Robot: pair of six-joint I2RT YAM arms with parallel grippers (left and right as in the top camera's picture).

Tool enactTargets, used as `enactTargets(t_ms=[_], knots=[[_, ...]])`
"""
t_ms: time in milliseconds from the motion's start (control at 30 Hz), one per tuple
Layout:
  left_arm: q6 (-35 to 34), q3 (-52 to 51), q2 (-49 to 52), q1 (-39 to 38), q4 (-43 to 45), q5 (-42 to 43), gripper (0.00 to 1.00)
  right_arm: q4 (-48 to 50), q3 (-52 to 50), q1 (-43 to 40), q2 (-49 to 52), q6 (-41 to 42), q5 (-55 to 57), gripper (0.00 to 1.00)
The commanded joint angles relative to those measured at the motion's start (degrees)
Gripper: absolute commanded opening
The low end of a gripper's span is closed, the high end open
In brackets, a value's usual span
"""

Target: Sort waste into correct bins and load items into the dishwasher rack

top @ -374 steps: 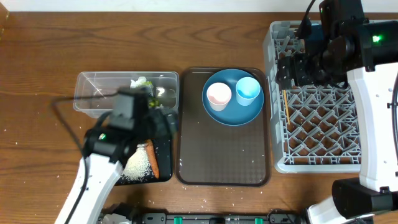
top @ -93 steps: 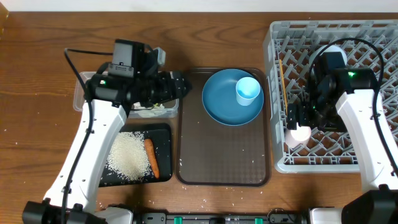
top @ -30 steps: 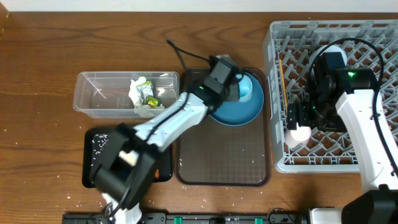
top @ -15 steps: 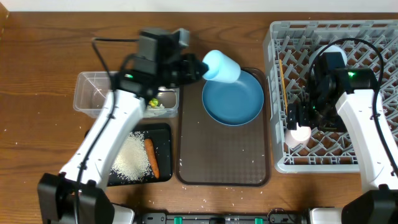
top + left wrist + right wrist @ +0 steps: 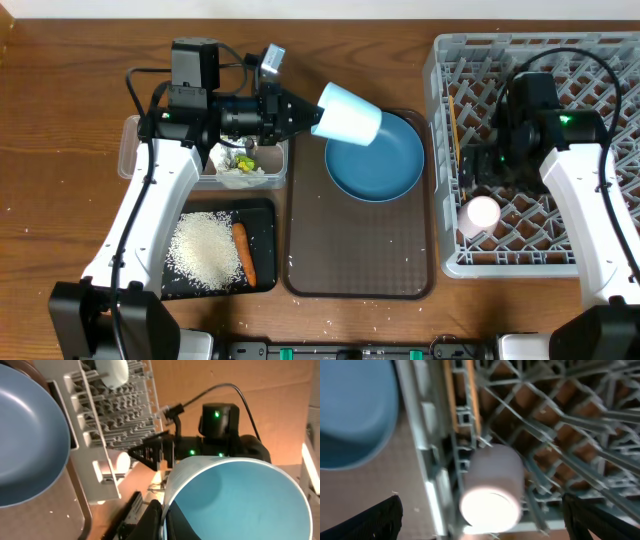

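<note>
My left gripper (image 5: 314, 116) is shut on the rim of the light-blue cup (image 5: 349, 113), holding it tilted in the air over the far left edge of the blue plate (image 5: 380, 165). In the left wrist view one finger sits inside the cup (image 5: 235, 495) and one outside, with my left gripper (image 5: 164, 519) pinching the wall. The pinkish-white cup (image 5: 481, 213) lies in the front left of the grey rack (image 5: 600, 255), beside the chopsticks (image 5: 455, 128). My right gripper (image 5: 480, 168) hangs open above that cup (image 5: 492, 491), its fingers wide apart.
The plate rests on a brown serving tray (image 5: 360, 260). A clear tub (image 5: 150, 150) holds crumpled tissue (image 5: 240, 165). In front of it a black tray (image 5: 262, 215) carries rice (image 5: 203, 250) and a carrot (image 5: 245, 253). Rice grains dot the table front.
My left arm has swung the light-blue cup higher and tilted it more. My right gripper has come down over the pinkish-white cup, which now lies in the rack.
</note>
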Motion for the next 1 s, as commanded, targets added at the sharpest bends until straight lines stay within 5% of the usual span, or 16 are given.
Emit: enactTargets(t_ms=[0,133,333,433,967], knots=[[1.2,0.3,-0.1,0.0,0.0,3.2,0.06,0.5,0.1,-0.5,-0.6,4.8,-8.3,0.99],[1.2,0.3,-0.1,0.0,0.0,3.5,0.06,2.1,0.5,-0.7,-0.6,2.5,-23.4,0.99],[1.2,0.3,-0.1,0.0,0.0,5.1,0.06,1.1,1.3,-1.8,-1.3,-25.0,-70.4,0.98],[1.2,0.3,-0.1,-0.3,-0.1,5.6,0.06,0.8,1.3,-1.8,-1.5,-31.1,-82.8,0.98],[1.2,0.3,-0.1,-6.8,-0.6,5.1,0.06,2.3,1.3,-0.1,-1.7,-37.2,-88.5,0.96]])
